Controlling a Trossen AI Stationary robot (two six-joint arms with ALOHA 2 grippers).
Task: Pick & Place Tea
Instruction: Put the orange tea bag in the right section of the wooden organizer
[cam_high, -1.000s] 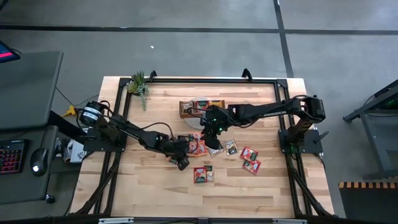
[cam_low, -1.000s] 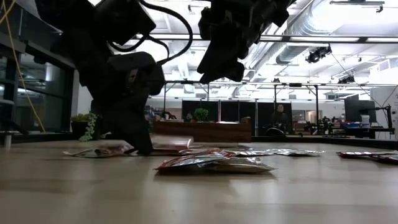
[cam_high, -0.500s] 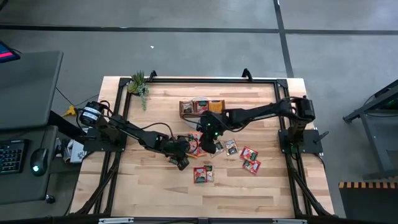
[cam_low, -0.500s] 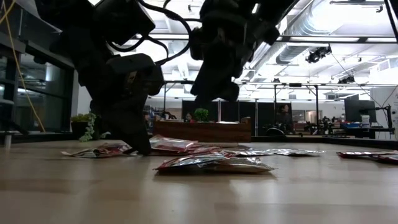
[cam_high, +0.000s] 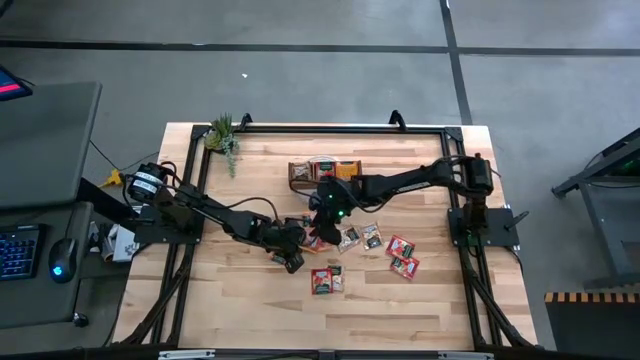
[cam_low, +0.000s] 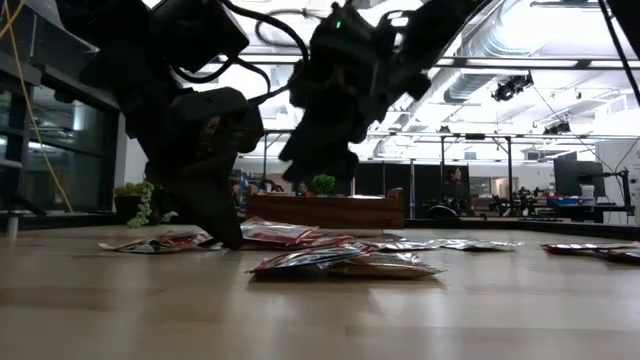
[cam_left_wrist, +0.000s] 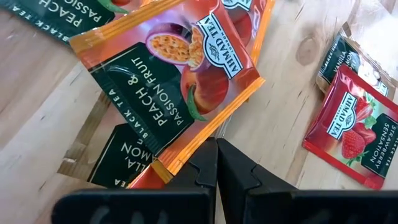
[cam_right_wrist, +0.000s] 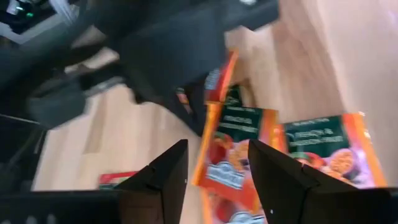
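Observation:
A heap of orange tea sachets lies flat on the wooden table, with more red and green ones scattered to its right and near side. My left gripper is shut, and its tips are down at the heap's left side. They stand at the edge of an orange peach and passion fruit sachet. My right gripper is open and hangs above the heap. Its fingers straddle the air over another orange sachet without touching it. My left gripper's shut fingertips meet the orange border of the peach and passion fruit sachet, slanting down from the table's left. The sachet lies on other sachets and the table. I cannot tell whether the tips press on the border or only stand against it.
The brown wooden tray stands just beyond the heap. A small potted plant is at the far left corner. Loose red sachets lie at the right and near side. The nearest strip of the table is bare wood.
My right gripper has come down and moved toward the table's left, from above the sachets right of the heap to just over the heap beside my left gripper, and it has tipped further forward. The sachets have stayed where they were.

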